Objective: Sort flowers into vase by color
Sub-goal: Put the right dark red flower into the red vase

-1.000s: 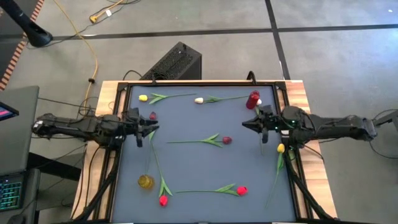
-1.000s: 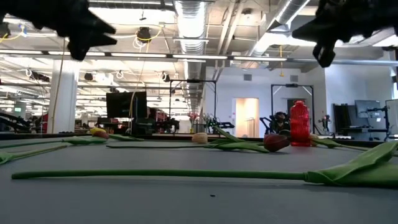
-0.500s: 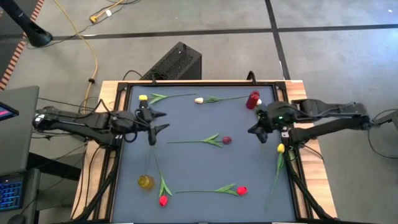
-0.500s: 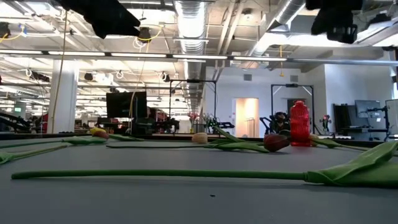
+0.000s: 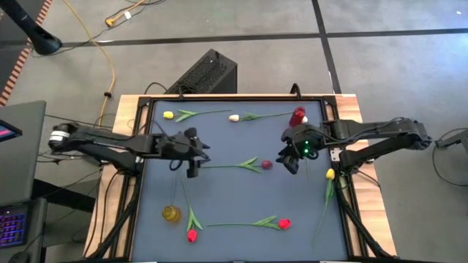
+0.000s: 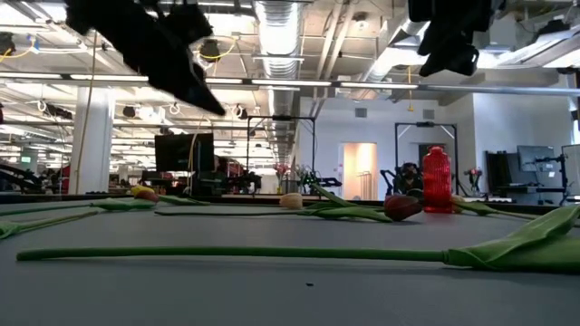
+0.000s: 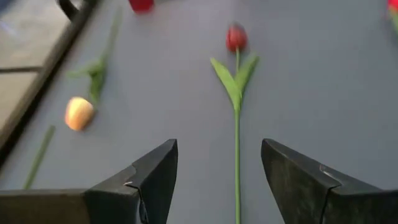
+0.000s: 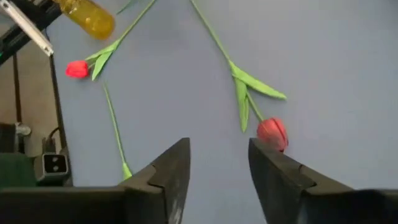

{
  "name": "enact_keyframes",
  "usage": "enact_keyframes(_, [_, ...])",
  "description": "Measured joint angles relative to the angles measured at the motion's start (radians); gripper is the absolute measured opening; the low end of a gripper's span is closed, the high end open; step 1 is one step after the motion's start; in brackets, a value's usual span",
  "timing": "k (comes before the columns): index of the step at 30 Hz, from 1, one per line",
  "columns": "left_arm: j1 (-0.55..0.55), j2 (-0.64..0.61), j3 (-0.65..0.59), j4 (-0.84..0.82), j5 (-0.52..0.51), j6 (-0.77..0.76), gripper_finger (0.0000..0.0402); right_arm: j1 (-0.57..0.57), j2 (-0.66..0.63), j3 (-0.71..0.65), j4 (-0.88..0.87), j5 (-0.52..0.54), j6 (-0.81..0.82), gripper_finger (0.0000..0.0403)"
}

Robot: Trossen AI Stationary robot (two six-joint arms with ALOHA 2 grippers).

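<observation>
Moved: both arms have swung inward over the desk since the earlier frames, the left one toward the stem end of the middle tulip, the right one toward its bud.
Left pincer [image 5: 196,154]: hangs above the desk, left of centre, fingers spread wide with nothing between them; its wrist view looks straight along the stem of the middle tulip.
Right pincer [image 5: 287,161]: hangs above the desk just right of the dark red bud, fingers apart and empty.
Middle tulip [image 5: 266,165]: dark red bud, lying flat at the desk's centre, stem running left toward the left pincer, leaves near the bud.
Far row: a yellow tulip [image 5: 169,115] at far left and a white tulip [image 5: 234,117] beside it, both lying flat with stems pointing right.
Red vase [image 5: 297,117]: stands upright at the far right of the desk.
Yellow vase [image 5: 171,213]: stands upright at the near left, beside a long green stem.
Near row: one red tulip [image 5: 192,235] close to the yellow vase and another red tulip [image 5: 284,223] to its right, both flat on the desk.
Right edge: a second yellow tulip [image 5: 330,174] lies along the desk [image 5: 234,193] rim, stem pointing to the near side.
Vases: no flower stands in either one.
</observation>
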Motion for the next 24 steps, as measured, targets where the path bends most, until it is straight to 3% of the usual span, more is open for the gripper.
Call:
enact_keyframes(7, [0.016,0.215,0.049,0.01,0.136,0.045,0.0222,0.006,-0.003,0.0,-0.032,-0.054,-0.005,0.0214])
enact_keyframes(17, [0.017,0.529,0.258,0.058,0.14,0.063,0.0222,0.006,-0.002,0.0,-0.046,-0.054,-0.011,0.0206])
enact_keyframes(24, [0.017,0.68,0.339,0.056,0.137,0.019,0.0222,0.012,-0.002,0.0,-0.049,-0.057,-0.011,0.0205])
